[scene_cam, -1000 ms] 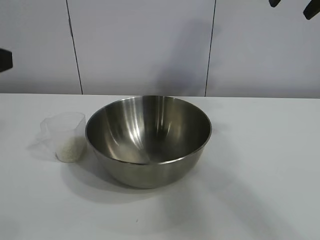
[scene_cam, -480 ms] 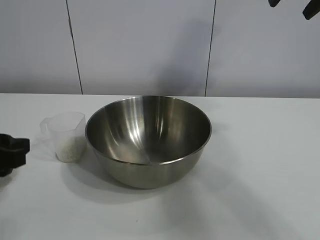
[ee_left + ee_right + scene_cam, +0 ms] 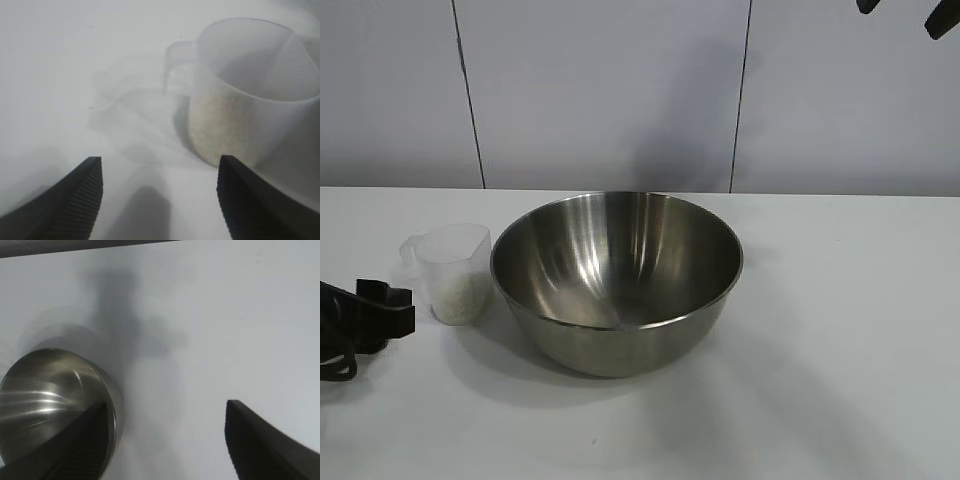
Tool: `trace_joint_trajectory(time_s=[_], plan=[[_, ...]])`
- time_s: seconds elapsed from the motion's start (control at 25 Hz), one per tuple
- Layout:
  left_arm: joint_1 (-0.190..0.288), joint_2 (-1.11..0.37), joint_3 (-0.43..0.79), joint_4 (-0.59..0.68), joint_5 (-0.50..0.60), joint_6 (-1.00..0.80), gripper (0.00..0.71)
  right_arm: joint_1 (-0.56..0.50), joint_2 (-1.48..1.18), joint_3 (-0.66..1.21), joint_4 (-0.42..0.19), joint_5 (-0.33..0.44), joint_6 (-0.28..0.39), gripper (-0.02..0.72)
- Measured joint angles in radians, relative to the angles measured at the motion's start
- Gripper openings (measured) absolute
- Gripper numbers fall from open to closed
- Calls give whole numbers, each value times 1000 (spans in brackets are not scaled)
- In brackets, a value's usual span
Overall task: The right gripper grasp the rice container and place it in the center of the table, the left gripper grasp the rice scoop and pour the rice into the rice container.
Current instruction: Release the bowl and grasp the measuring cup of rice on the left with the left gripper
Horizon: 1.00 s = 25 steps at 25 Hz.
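A: Exterior view first — the rice container [image 3: 617,280] sits mid-table [image 3: 840,350]; the rice scoop [image 3: 450,270] stands just beside it, on its left, rice [image 3: 460,296] at the bottom; nothing lies between the left gripper [image 3: 390,305] and the scoop.

B: And the right gripper [image 3: 900,12]?

A: High in the corner, mostly cut off; left wrist view — fingers [image 3: 75,200] wide apart, holding nothing, scoop [image 3: 245,100] near but untouched.

B: Right wrist?

A: Fingers [image 3: 265,440] spread and empty; the container [image 3: 55,400] is partly hidden behind one finger.
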Motion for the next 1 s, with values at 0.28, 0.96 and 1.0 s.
trace_joint_trajectory(time_s=[0.28, 0.96, 1.0], plan=[[103, 5, -6, 124, 0, 0, 475, 0, 0, 0, 0, 0, 0, 463], [207, 88, -120, 384, -1, 0, 453, 0, 0, 0, 23, 0, 0, 463], [207, 88, -124, 385, -1, 0, 453, 0, 0, 0, 23, 0, 0, 463]])
